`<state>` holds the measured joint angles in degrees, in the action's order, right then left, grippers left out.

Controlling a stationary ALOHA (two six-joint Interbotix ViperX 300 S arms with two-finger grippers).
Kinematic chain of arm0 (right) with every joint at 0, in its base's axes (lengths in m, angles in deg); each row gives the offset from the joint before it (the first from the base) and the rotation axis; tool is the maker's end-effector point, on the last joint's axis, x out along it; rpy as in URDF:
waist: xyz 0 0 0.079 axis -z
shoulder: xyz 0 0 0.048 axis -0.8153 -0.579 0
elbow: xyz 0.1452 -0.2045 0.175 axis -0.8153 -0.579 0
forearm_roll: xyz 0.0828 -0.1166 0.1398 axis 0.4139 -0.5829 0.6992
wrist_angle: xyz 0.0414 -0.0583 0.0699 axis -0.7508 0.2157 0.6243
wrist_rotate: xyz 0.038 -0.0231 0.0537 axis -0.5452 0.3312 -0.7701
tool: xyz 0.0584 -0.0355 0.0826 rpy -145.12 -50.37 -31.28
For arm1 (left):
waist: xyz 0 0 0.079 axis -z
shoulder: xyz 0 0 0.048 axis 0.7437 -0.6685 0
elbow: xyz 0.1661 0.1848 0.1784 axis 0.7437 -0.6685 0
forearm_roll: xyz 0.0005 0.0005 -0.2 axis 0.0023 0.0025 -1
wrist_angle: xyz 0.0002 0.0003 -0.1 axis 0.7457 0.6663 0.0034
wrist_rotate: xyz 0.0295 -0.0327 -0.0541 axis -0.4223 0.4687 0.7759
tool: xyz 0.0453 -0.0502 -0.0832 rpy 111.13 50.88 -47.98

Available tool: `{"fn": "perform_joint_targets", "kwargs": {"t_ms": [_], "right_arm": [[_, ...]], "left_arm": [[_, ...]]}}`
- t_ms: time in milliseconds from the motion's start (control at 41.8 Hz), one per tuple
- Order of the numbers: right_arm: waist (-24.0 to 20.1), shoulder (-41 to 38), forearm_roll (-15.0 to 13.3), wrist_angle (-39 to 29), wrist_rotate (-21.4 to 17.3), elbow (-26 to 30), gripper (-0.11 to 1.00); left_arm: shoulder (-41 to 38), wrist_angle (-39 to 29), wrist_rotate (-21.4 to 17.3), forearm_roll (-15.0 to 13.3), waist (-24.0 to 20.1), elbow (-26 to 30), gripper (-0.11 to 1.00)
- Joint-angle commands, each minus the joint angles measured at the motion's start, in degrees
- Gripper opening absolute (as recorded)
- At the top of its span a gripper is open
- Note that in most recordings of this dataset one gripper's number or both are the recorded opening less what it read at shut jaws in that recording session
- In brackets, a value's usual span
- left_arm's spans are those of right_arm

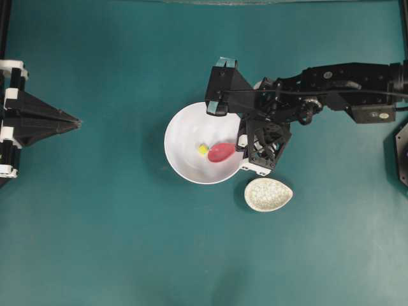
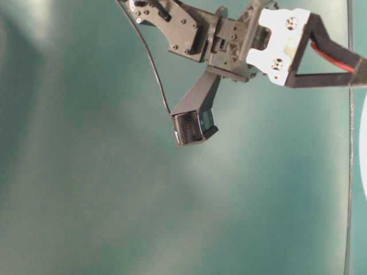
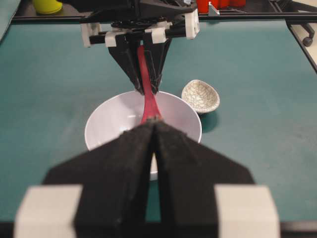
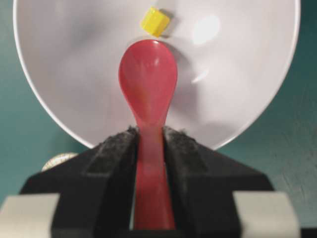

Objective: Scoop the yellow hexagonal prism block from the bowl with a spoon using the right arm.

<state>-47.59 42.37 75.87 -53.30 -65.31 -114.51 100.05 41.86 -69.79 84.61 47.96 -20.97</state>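
Observation:
The yellow block (image 1: 203,149) lies inside the white bowl (image 1: 182,131), near its middle. It also shows in the right wrist view (image 4: 155,21). My right gripper (image 1: 240,144) is over the bowl's right rim, shut on the handle of the pink-red spoon (image 1: 221,152). In the right wrist view the gripper (image 4: 149,135) clamps the spoon (image 4: 147,82), whose empty scoop is inside the bowl (image 4: 237,74) with its tip just short of the block. My left gripper (image 1: 78,121) is shut and empty at the far left; its wrist view (image 3: 155,124) faces the bowl (image 3: 111,121).
A small speckled beige dish (image 1: 268,194) sits on the table just right of and below the bowl, close to my right wrist; it also shows in the left wrist view (image 3: 200,96). A black frame rail (image 3: 247,16) runs along the table's far edge.

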Motion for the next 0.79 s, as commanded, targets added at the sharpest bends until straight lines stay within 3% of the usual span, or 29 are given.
{"fn": "perform_joint_targets", "kwargs": {"t_ms": [0,766], "right_arm": [[-0.2,1.0,0.0,1.2,0.1,0.3,0.22],[-0.2,-0.9,-0.1,8.8,0.5,0.2,0.22]], "left_arm": [[-0.3,0.5,0.1,0.2,0.0,1.4,0.01],[-0.1,0.5,0.2,0.2,0.0,1.5,0.01]]}}
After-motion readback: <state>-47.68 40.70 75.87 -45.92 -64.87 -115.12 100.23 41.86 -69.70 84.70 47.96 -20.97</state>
